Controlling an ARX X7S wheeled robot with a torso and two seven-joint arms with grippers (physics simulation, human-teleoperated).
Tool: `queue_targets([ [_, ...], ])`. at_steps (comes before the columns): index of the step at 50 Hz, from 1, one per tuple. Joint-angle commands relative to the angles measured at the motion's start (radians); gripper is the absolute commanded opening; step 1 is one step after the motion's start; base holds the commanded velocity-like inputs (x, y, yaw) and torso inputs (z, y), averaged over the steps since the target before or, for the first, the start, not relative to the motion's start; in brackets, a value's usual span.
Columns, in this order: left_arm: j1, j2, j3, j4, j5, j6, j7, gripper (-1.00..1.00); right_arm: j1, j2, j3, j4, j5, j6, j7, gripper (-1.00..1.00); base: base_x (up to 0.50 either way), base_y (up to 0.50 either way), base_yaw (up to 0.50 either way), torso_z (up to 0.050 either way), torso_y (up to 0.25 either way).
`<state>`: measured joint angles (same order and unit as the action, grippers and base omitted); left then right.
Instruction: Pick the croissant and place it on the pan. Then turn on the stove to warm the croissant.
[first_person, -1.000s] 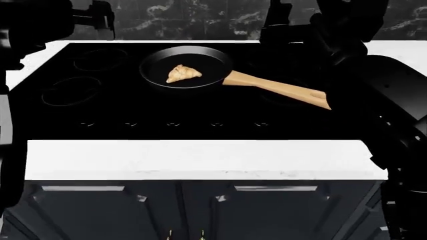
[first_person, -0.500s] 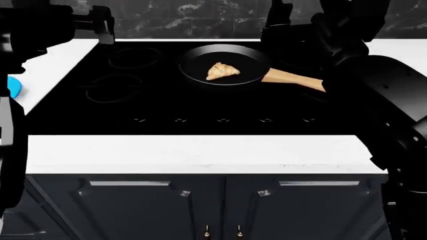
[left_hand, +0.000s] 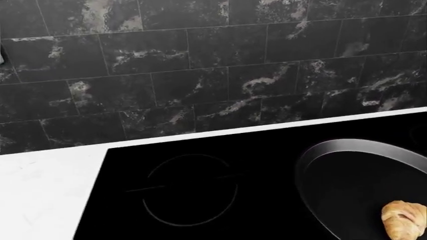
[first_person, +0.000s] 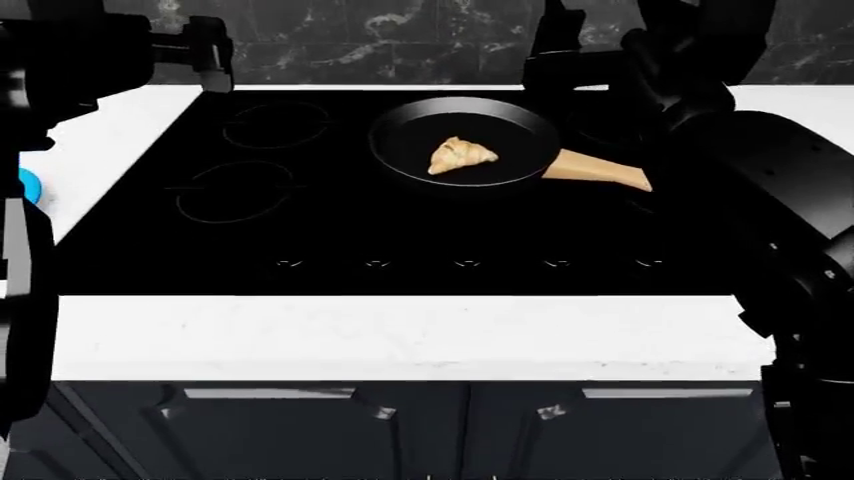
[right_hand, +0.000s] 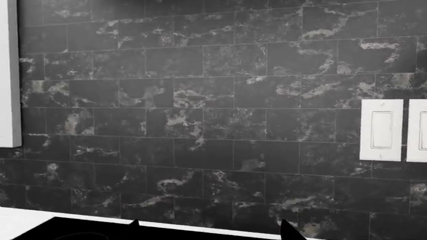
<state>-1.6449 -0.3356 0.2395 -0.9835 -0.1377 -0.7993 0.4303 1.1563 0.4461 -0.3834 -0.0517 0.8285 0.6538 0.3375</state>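
Head view shows the croissant (first_person: 462, 155) lying in the pan (first_person: 400, 150) on the stove (first_person: 334, 215), ready for warming, both arms lifted clear behind; I cannot tell whether either gripper is spread or closed.

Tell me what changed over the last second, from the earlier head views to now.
The head view swung, so the pan, croissant and stove slid rightward in frame, and a blue object appeared at the left edge. Nothing was grasped or released. The croissant stays in the pan, both arms raised.
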Motion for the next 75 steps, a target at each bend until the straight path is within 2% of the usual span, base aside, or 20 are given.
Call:
queue_targets([
  [1,0.011,-0.003,-0.001,0.02,-0.004,-0.013,-0.001,1.0,-0.008,0.0,0.008,0.0,0.003,-0.007,0.008,1.0,0.0,0.0,0.0,0.0,0.0],
  [10,0.011,0.001,0.002,0.002,-0.004,-0.002,0.002,1.0,-0.009,0.011,0.003,-0.025,0.003,-0.004,0.007,1.0,0.0,0.35,0.0,0.0,0.0],
  [20,0.004,0.006,0.009,-0.019,-0.002,0.01,0.005,1.0,-0.002,-0.003,-0.001,0.01,-0.002,-0.011,0.003,1.0,0.1,0.0,0.0,0.0,0.0],
  [31,0.026,-0.005,0.003,0.047,-0.012,-0.029,0.005,1.0,-0.004,0.008,0.001,-0.017,0.01,0.007,0.019,1.0,0.28,0.0,0.0,0.0,0.0],
  [36,0.005,0.021,0.016,-0.033,-0.008,0.031,0.027,1.0,-0.035,0.026,0.024,-0.07,0.119,0.132,0.087,1.0,0.0,0.0,0.0,0.0,0.0],
  [38,0.004,0.03,0.016,-0.058,-0.011,0.052,0.038,1.0,-0.077,0.04,0.062,-0.118,0.202,0.202,0.166,1.0,0.0,0.0,0.0,0.0,0.0],
  [46,0.048,0.03,0.008,0.019,-0.033,0.02,0.059,1.0,-0.168,0.052,0.089,-0.187,0.278,0.261,0.273,1.0,0.0,0.0,0.0,0.0,0.0],
  [51,0.043,0.039,0.015,-0.015,-0.033,0.045,0.075,1.0,-0.228,0.069,0.119,-0.231,0.333,0.28,0.318,1.0,0.0,0.0,0.0,0.0,0.0],
  [65,0.019,0.056,0.026,-0.123,-0.023,0.112,0.083,1.0,-0.272,0.069,0.102,-0.207,0.324,0.264,0.289,1.0,0.0,0.0,0.0,0.0,0.0],
  [72,0.022,0.053,0.025,-0.118,-0.024,0.113,0.08,1.0,-0.283,0.053,0.099,-0.172,0.355,0.279,0.287,1.0,0.0,0.0,0.0,0.0,0.0],
  [75,0.044,0.047,0.02,-0.052,-0.034,0.077,0.081,1.0,-0.294,0.04,0.102,-0.167,0.393,0.304,0.318,1.0,0.0,0.0,0.0,0.0,0.0],
])
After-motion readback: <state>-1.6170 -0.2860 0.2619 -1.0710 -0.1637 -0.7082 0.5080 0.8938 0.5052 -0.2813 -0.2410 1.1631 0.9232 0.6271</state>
